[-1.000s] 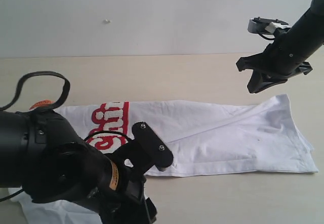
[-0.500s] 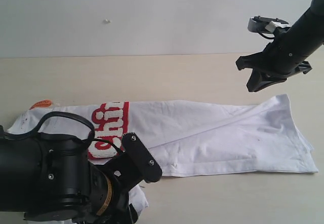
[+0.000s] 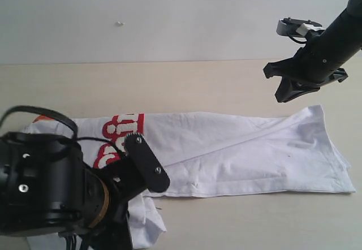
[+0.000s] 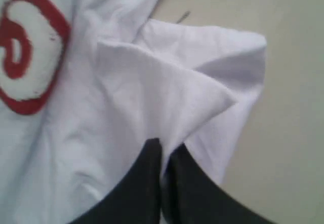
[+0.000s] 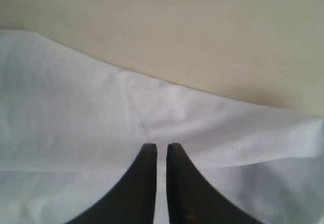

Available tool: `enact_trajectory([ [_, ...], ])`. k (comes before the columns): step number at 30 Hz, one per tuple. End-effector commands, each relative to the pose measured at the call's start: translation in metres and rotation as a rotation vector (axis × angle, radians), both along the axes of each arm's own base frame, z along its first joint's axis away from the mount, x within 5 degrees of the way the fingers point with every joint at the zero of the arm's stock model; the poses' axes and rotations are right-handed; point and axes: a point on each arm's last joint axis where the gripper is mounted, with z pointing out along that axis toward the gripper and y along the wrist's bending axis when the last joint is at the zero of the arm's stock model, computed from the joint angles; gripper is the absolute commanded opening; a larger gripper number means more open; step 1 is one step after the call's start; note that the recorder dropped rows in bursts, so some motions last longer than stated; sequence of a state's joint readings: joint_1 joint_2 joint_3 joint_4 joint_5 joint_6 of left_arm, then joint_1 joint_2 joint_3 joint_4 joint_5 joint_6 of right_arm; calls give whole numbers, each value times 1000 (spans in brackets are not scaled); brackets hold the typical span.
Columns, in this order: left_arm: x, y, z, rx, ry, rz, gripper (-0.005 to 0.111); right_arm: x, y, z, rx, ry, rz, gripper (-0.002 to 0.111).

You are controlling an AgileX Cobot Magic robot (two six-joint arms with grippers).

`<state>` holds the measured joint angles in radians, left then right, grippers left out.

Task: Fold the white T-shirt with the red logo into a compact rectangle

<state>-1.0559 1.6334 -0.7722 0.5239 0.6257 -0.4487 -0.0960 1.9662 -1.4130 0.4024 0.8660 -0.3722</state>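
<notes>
The white T-shirt [image 3: 243, 148] lies stretched across the table as a long band, with its hem end on the right. Part of the red logo [image 3: 120, 126] shows at the left, beside my left arm. In the left wrist view my left gripper [image 4: 164, 150] is shut on a raised fold of the white T-shirt [image 4: 167, 97], and the red logo [image 4: 23, 57] lies off to one side. My right gripper [image 3: 284, 96] is shut and empty. It hangs above the shirt's far right corner without touching it. The right wrist view shows the right gripper [image 5: 161, 147] over flat cloth [image 5: 76, 117].
The tan table [image 3: 169, 83] runs back to a pale wall. My bulky left arm [image 3: 51, 193] hides the shirt's left end. A crumpled bit of cloth [image 3: 148, 222] pokes out beside it near the front edge. Bare tabletop [image 3: 254, 222] lies in front of the shirt.
My left arm has swung to the left, and its gripper has closed on a fold of the shirt. The right arm has stayed still.
</notes>
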Motion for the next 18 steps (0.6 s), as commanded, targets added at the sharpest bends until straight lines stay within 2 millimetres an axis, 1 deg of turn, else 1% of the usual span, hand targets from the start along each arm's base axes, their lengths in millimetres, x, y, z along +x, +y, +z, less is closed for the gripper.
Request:
enact_trajectory([
  [1,9,-1,41,-43,-142,-44,0,-1,1,4,2,-17,6,9],
  [2,12,-1,50,-33,-189,-74,0,-1,1,4,2,-17,6,9],
  [4,20,1,62,41,-281,-144,0,-1,1,4,2,-16,6,9],
  [6,28,6,67,123,-341,-204,0,-1,1,4,2,-16,6,9],
  [8,38,13,67,188,-360,-263,0,-1,1,4,2,-16,6,9],
  [10,50,22,67,208,-357,-294,0,-1,1,4,2,-16,6,9],
  [13,62,31,64,145,-304,-284,0,-1,1,4,2,-16,6,9],
  [15,57,31,60,106,-222,-309,0,0,1,4,0,-20,9,9],
  [18,50,28,57,93,-147,-426,0,0,1,5,-4,-27,13,9],
])
